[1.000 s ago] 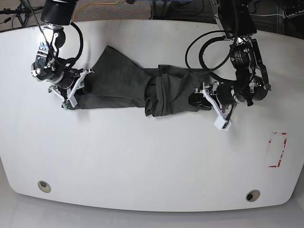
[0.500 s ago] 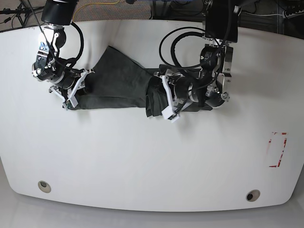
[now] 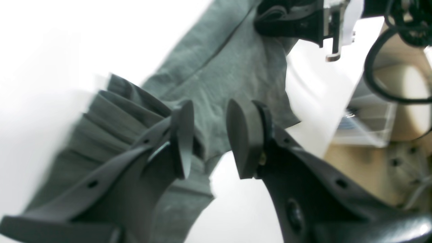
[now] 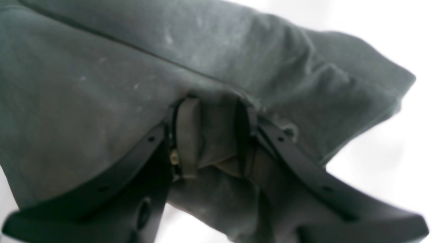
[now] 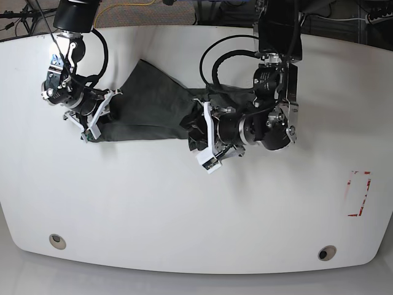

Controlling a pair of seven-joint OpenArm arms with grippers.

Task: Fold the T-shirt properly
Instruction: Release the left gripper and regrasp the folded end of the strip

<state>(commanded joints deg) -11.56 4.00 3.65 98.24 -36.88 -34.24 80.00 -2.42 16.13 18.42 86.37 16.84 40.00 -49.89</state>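
The dark grey T-shirt (image 5: 153, 107) lies stretched into a long band across the back of the white table (image 5: 184, 209), bunched into folds at its middle (image 5: 199, 126). My right gripper (image 5: 98, 117) is at the shirt's left end, and the right wrist view shows it (image 4: 211, 135) shut on a fold of the grey fabric (image 4: 101, 67). My left gripper (image 5: 206, 138) hovers over the middle bunch. In the left wrist view it (image 3: 209, 135) is open, its pads apart, with the shirt (image 3: 229, 67) lying beneath and nothing between them.
A red-marked rectangle (image 5: 358, 193) sits near the table's right edge. Two round holes (image 5: 56, 240) (image 5: 326, 252) are near the front edge. Cables and equipment run behind the table's back edge. The right arm (image 3: 297, 20) shows at the shirt's far end in the left wrist view.
My left arm has swung leftward from the shirt's right end to the bunched middle. The right arm and its grip on the shirt have not moved.
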